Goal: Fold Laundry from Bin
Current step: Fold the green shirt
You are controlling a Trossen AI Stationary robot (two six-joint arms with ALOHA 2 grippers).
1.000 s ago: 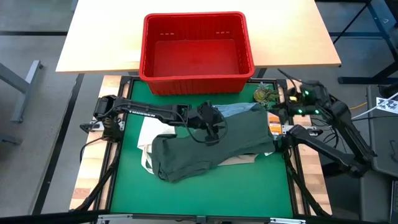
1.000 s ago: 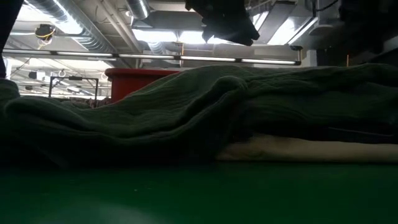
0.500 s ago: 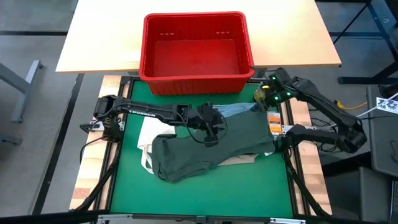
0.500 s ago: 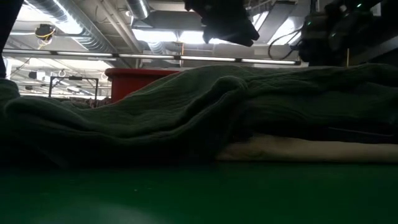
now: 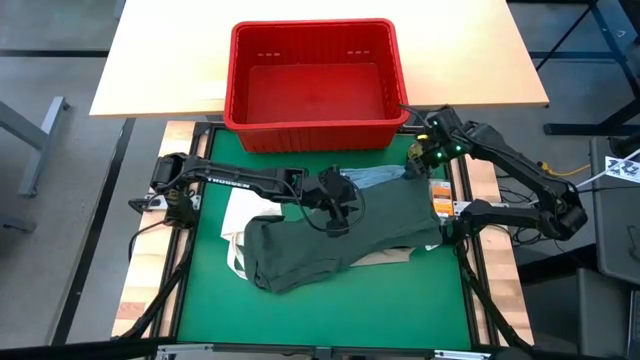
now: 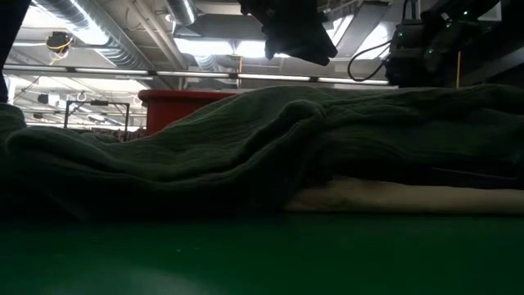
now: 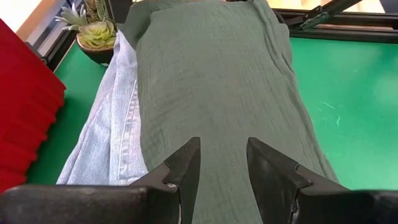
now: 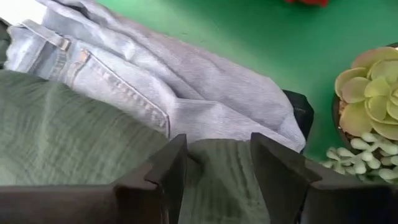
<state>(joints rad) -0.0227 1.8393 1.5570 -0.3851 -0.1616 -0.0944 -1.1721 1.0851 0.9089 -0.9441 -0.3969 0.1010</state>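
Your laundry lies heaped mid-mat: the olive-green piece (image 5: 345, 235) is spread on top, with light blue jeans (image 7: 109, 140) poking out along its bin-side edge and a pale beige layer (image 6: 401, 197) beneath it. The red bin (image 5: 317, 85) stands empty just beyond the green mat (image 5: 320, 310). Your left gripper (image 7: 221, 168) hovers over the middle of the olive piece, fingers spread, gripping nothing. Your right gripper (image 8: 214, 165) sits at the pile's far right corner (beside the small potted succulent (image 8: 373, 118)), fingers also parted over the olive cloth.
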